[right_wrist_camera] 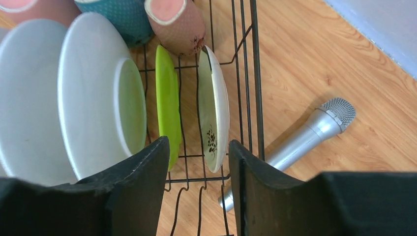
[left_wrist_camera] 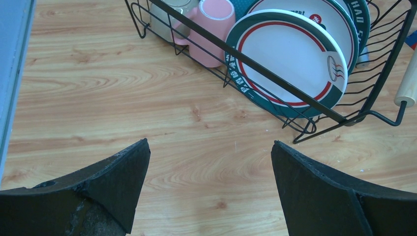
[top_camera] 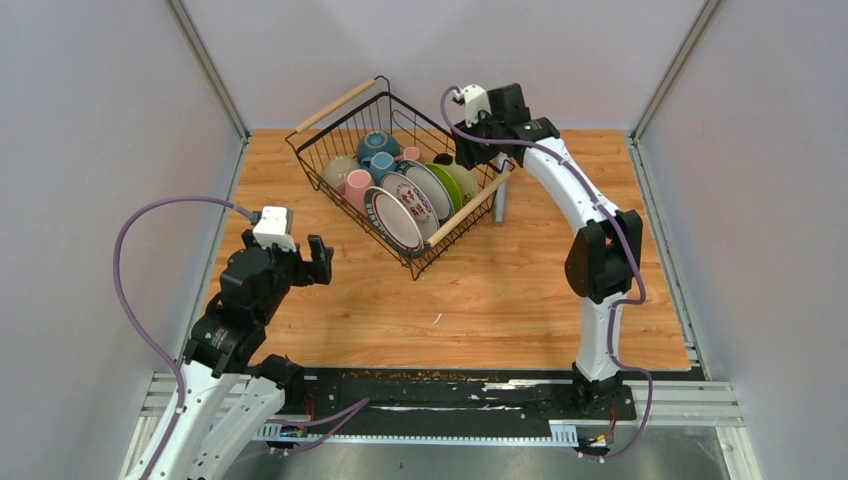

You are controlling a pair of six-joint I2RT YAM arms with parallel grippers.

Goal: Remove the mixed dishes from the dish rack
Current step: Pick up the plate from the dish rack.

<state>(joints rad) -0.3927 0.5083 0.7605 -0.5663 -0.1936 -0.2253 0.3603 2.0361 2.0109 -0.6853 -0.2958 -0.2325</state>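
Note:
The dish rack stands at the back middle of the table. It holds white plates with patterned rims, a lime-green plate, a pink mug, a teal bowl and a beige bowl. My right gripper hangs over the rack's right end. In the right wrist view its jaws stand half apart, straddling the lower rim of a cream flower-printed plate; the lime-green plate is just left of it. My left gripper is wide open over bare wood, short of the rack.
A silver microphone lies on the table just outside the rack's right wall, also visible from above. Grey walls close in the table on three sides. A black strip with crumbs runs along the near edge.

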